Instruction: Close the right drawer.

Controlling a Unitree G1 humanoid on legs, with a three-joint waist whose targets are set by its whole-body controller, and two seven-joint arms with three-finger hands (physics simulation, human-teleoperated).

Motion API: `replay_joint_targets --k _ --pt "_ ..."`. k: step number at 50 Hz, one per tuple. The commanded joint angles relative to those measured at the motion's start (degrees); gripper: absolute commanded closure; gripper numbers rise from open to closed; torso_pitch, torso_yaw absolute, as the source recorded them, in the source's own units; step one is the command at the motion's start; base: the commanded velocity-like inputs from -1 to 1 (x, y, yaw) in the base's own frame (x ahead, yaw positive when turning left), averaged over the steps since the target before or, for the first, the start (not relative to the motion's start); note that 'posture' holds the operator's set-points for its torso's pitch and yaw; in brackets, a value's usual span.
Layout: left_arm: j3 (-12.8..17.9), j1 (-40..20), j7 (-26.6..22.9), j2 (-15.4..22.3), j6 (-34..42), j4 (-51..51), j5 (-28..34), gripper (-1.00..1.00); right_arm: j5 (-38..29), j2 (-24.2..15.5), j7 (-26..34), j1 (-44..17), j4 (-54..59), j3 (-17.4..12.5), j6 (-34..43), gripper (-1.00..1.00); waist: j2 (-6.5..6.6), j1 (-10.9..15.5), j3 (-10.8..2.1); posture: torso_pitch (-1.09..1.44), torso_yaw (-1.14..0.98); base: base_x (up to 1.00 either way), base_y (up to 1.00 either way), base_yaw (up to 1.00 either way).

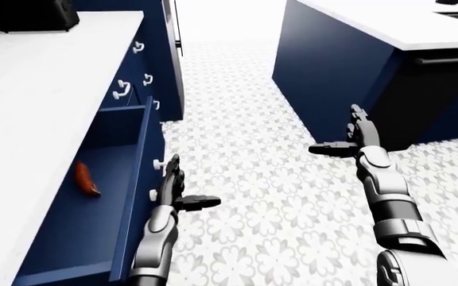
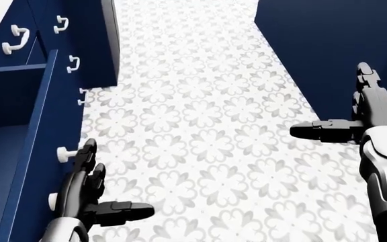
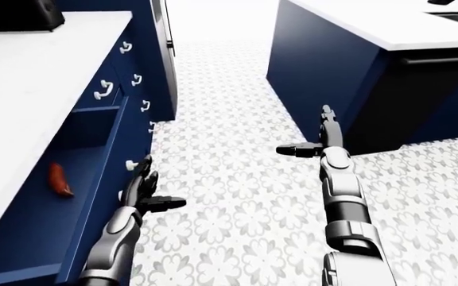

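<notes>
A dark blue drawer (image 1: 137, 179) stands pulled out from under the white counter at the left of the left-eye view. A red-orange item (image 1: 86, 180) lies inside it. Its front panel carries a white handle (image 2: 64, 153). My left hand (image 1: 173, 187) is open, its flat fingers beside the drawer front next to the handle, thumb pointing right. I cannot tell if it touches the panel. My right hand (image 1: 354, 136) is open and empty, raised over the floor near the island.
White counter (image 1: 30, 107) on the left with a black appliance (image 1: 34, 15) at the top left. More blue drawers with white handles (image 1: 122, 89) above the open one. A dark blue island (image 1: 340, 65) stands at the right. Patterned tile floor (image 1: 268, 196) lies between.
</notes>
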Motion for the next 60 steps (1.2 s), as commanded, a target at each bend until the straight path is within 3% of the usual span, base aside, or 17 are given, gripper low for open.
replay_joint_targets --k 1,60 --pt "2.7 -1.1 1.9 1.6 -1.2 -3.1 0.4 -1.00 -0.1 -1.0 -0.3 -1.9 -2.1 -0.5 -1.8 -1.00 -0.08 0.4 -1.44 0.00 0.00 0.00 0.00 0.00" --pt "16.1 2.6 0.4 12.7 2.9 -7.9 -9.6 -1.00 -0.9 -0.6 -0.3 -1.2 -8.4 -0.6 2.8 -1.00 0.80 0.4 -1.04 0.00 0.00 0.00 0.00 0.00"
